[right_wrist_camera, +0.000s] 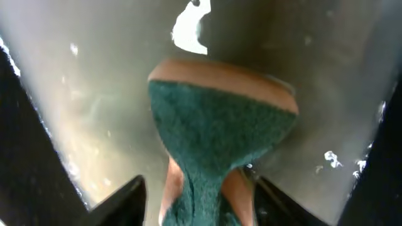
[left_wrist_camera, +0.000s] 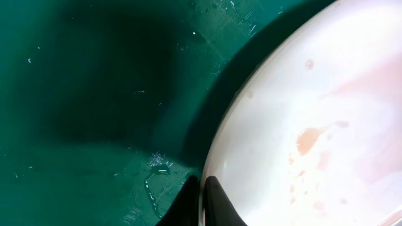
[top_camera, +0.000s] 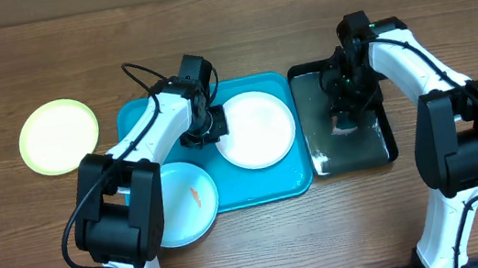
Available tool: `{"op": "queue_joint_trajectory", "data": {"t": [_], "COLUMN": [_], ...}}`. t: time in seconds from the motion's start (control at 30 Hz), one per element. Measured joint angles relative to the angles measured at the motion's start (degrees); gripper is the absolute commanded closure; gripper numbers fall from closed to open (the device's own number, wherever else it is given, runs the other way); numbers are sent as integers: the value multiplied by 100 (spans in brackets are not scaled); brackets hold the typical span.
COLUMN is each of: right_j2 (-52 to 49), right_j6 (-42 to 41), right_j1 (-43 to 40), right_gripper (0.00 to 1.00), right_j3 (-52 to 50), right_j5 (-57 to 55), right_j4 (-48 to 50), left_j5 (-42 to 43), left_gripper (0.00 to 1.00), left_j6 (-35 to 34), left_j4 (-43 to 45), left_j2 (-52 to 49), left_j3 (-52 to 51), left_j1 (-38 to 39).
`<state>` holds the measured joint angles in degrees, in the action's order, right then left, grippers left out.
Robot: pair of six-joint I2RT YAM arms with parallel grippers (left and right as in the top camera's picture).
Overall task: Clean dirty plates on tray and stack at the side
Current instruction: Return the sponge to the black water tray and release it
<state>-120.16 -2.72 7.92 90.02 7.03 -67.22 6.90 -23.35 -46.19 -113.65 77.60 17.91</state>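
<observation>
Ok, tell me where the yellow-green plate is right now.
In the overhead view the yellow-green plate lies alone on the wooden table at the image's left, just outside the turquoise tray that holds the white plate.

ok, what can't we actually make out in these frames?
- Overhead: the left arm covers part of the light blue plate, so any smear there is hidden.
- Overhead: the tips of the left claw are hidden under its own wrist.
- Left wrist: the white plate is cut off by the right and bottom edges.
- Right wrist: the near end of the sponge is cut off by the bottom edge; the black tray under it is washed out by glare.
</observation>
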Motion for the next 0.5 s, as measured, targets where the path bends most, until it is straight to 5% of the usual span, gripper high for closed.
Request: {"op": "queue_joint_trajectory", "data": {"t": [0.27,0.37,0.5], "right_j2": [11,28,33], "right_j6": [-22,-28,-66], "right_j1": [-37,-157,-535], "right_gripper": [23,0,0], "right_j3": [1016,1185,1200], "right_j5": [-7,-42,-201], "right_j4": [-498,-485,-459], "left_j5": [-2,-2,0], "left_gripper": [86,85,83], "left_j6": [0,0,0], "left_j4": [0,-2,0], "left_j2": [0,0,0], "left_j3": [0,0,0], "left_j1": [0,0,0]}}
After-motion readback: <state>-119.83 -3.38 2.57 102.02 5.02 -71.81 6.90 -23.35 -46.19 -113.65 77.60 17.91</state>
